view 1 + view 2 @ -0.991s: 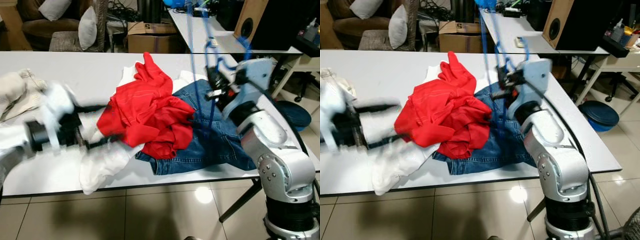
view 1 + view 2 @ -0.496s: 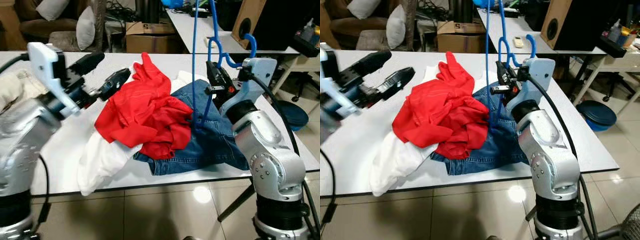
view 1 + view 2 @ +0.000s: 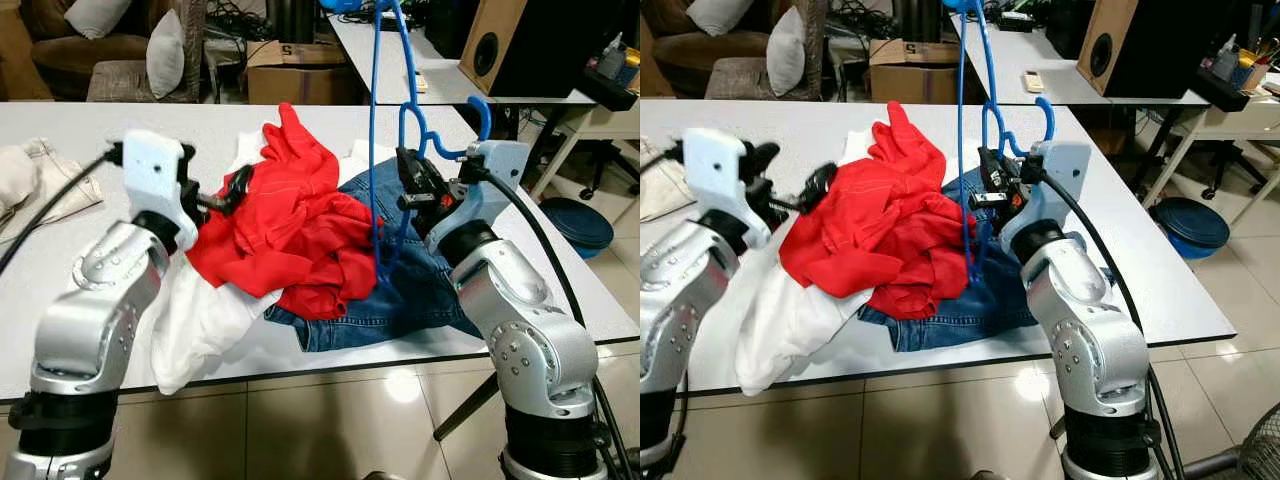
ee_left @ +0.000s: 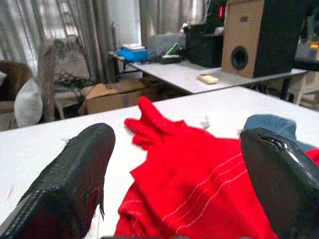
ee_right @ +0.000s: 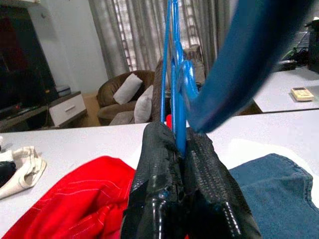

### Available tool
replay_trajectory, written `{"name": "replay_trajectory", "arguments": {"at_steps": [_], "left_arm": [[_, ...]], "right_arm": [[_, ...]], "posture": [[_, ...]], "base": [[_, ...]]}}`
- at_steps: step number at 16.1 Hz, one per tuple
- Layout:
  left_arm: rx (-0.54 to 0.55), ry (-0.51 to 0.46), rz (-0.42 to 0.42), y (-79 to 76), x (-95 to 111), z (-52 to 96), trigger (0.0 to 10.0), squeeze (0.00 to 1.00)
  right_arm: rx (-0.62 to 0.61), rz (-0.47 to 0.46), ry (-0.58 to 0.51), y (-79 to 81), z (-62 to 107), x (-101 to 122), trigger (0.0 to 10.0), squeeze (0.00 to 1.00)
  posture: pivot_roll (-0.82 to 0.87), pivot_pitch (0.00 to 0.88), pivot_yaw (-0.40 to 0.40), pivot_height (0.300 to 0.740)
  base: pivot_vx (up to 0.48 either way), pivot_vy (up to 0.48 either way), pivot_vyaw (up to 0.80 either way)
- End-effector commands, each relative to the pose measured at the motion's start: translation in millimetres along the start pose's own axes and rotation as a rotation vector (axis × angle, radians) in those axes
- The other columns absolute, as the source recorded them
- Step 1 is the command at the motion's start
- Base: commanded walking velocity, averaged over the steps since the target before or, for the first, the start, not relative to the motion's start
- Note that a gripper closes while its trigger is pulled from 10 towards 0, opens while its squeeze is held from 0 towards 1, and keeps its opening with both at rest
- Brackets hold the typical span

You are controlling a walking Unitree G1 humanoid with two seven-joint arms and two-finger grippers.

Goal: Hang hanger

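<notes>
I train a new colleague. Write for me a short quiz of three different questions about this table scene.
1. True or false: the right gripper is shut on the blue hanger.
2. Which garment lies on top of the pile? A) white cloth B) red shirt C) jeans
3. Fill in: the left gripper is ____ and points at the red shirt.

Key
1. True. The hanger stands upright in it.
2. B. The red shirt lies over the jeans and the white cloth.
3. Open. Its fingers stand wide apart, with nothing between them.
</notes>
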State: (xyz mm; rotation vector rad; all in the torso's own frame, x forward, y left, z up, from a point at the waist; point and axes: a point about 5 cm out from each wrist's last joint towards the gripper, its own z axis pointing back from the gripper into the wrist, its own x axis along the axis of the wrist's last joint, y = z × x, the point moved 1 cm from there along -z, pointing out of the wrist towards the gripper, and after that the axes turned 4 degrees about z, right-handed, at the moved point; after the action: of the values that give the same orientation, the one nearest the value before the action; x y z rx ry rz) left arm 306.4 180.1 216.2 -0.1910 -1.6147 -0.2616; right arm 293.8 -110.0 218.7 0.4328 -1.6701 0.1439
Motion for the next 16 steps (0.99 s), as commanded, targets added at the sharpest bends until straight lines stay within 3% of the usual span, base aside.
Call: {"name": "replay_trajectory", "arguments": {"at_steps": [1, 6, 10, 16], "left_arm": [[0.003, 0.006, -0.007, -3.8, -1.5, 1.2, 10.0, 0.0], [0.048, 0.016, 0.012, -8.0, -7.0, 2.6, 10.0, 0.0], [0.045, 0.015, -0.001, -13.9, -8.1, 1.3, 10.0, 0.0], [0.045, 0.013, -0.002, -14.5, -8.0, 1.0, 10.0, 0.0]], "right_arm": [[-0.018, 0.067, -0.001, -3.8, 3.8, 3.0, 10.0, 0.0], [-0.105, 0.077, -0.042, -10.4, 1.3, 7.0, 10.0, 0.0], [-0.024, 0.048, -0.01, -2.8, 0.0, 3.2, 10.0, 0.0], [-0.024, 0.058, -0.028, 1.0, -4.2, 4.8, 10.0, 0.0]], "posture": [[-0.04, 0.015, -0.05, 0.74], [-0.05, 0.013, -0.055, 0.74], [-0.04, 0.012, -0.06, 0.74], [-0.05, 0.013, -0.061, 0.74]], "base": [[0.0, 0.0, 0.0], [0.0, 0.303, 0.0], [0.0, 0.306, 0.0], [0.0, 0.306, 0.0]]}}
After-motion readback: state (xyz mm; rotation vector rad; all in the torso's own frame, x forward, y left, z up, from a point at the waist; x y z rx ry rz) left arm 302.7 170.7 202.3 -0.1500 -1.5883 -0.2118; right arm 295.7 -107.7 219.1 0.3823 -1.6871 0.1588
